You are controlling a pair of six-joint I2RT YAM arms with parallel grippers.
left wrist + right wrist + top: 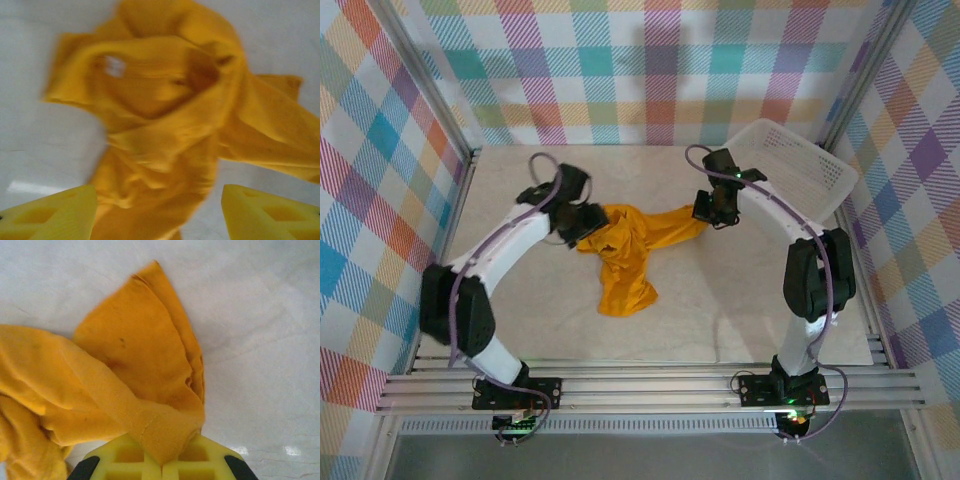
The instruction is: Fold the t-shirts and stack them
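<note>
Motion blur softened the whole t-shirt (165, 130) in the left wrist view, and we could read nothing on its smeared white tag (115, 66). The right edge cut off part of the cloth, and the bottom edge left only two fingertips of the left tool (159, 200). In the right wrist view the cloth ran off the left edge, and a pinched fold covered where the right tool (162, 462) closed.
</note>
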